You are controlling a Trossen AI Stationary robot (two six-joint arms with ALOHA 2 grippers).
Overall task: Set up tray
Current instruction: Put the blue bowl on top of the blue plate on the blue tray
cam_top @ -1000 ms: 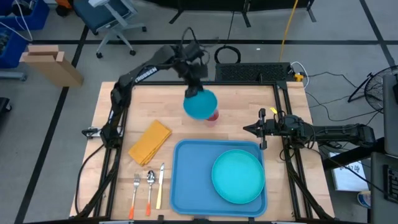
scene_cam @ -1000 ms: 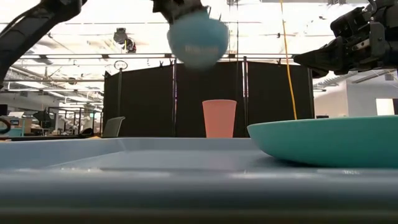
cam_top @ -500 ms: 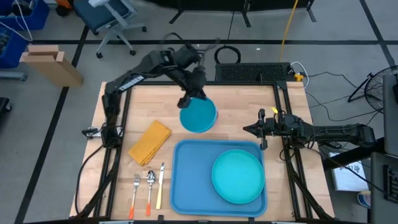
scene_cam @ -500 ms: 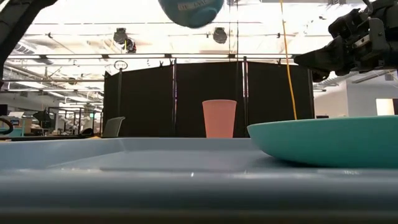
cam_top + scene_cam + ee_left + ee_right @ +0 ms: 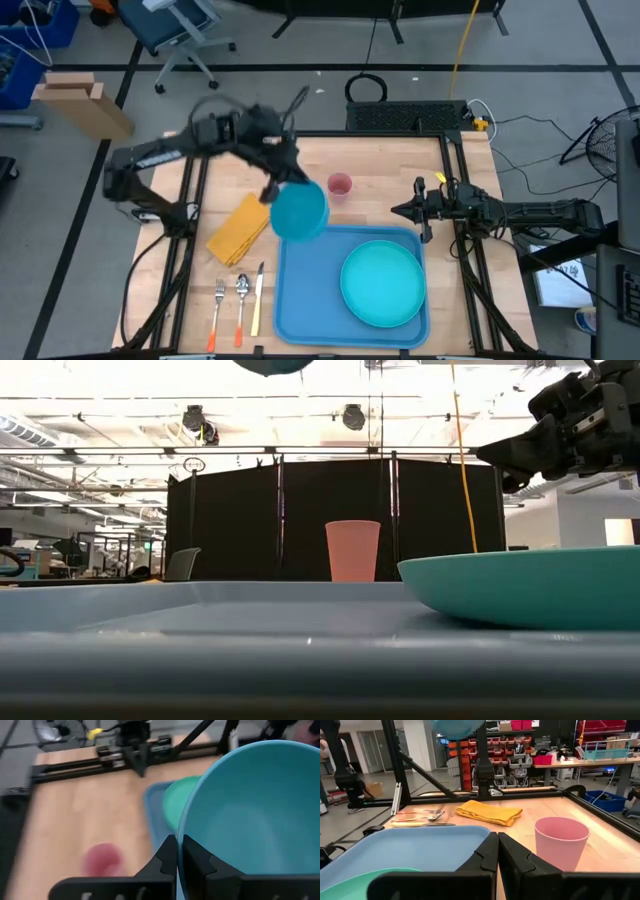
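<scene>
My left gripper (image 5: pixel 272 190) is shut on the small blue bowl (image 5: pixel 298 211), held in the air over the far left corner of the blue tray (image 5: pixel 305 290). Only the bowl's underside (image 5: pixel 272 365) shows at the top of the low view. The turquoise plate (image 5: pixel 382 283) lies on the tray's right half. The pink cup (image 5: pixel 340 185) stands upright on the table beyond the tray. My right gripper (image 5: pixel 403 210) hovers shut right of the cup, pointing at it, and touches nothing. My left gripper pinches the bowl's rim (image 5: pixel 181 837), one finger (image 5: pixel 167 856) outside the wall and the other finger (image 5: pixel 197 860) inside the hollow. The bowl is lifted clear of the table and tray.
A folded yellow napkin (image 5: pixel 241 228) lies left of the tray, and a fork, spoon and knife (image 5: pixel 240 300) lie near the table's near edge. The tray's left half (image 5: pixel 420 850) is bare. Black frame rails run along the table's left and right sides.
My left gripper has carried the bowl from above the pink cup toward the table's near left, ending over the tray's far left corner. It has also risen, so the bowl has almost left the top of the low view. The cup stands uncovered now.
</scene>
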